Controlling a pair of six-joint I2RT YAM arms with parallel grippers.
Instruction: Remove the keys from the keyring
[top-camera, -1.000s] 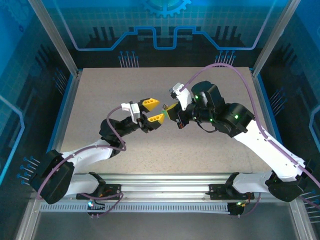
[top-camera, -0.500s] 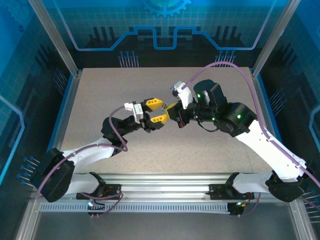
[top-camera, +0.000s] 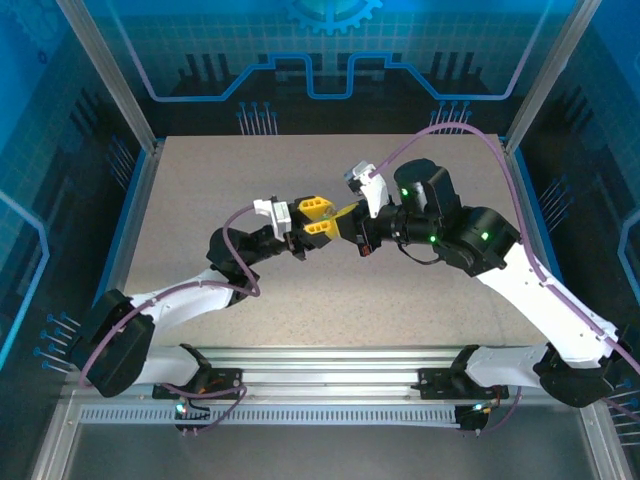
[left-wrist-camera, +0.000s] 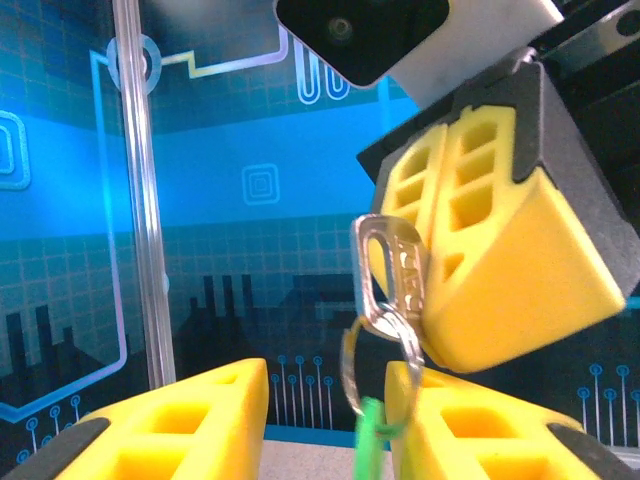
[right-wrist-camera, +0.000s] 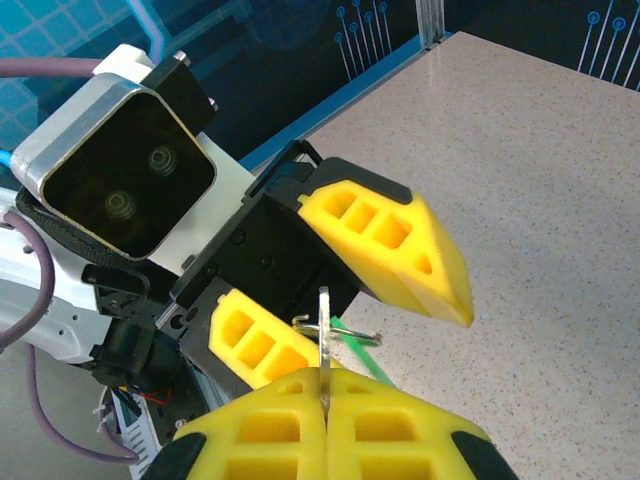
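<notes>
Right hand (right-wrist-camera: 325, 382): fully closed, pinching a silver key (left-wrist-camera: 392, 275) between its yellow pads, held up off the counter (top-camera: 230, 180). The keyring (left-wrist-camera: 349, 372) hangs below that key, and a green tag (left-wrist-camera: 370, 440) dangles from it. Left hand (top-camera: 317, 216): partly open, its fingers on either side of the hanging keyring (whether either one touches it cannot be confirmed). It grips nothing.

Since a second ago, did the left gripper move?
Yes. Against the table, the left gripper slid right and slightly farther from the near rail, closing on the right gripper holding the key.
</notes>
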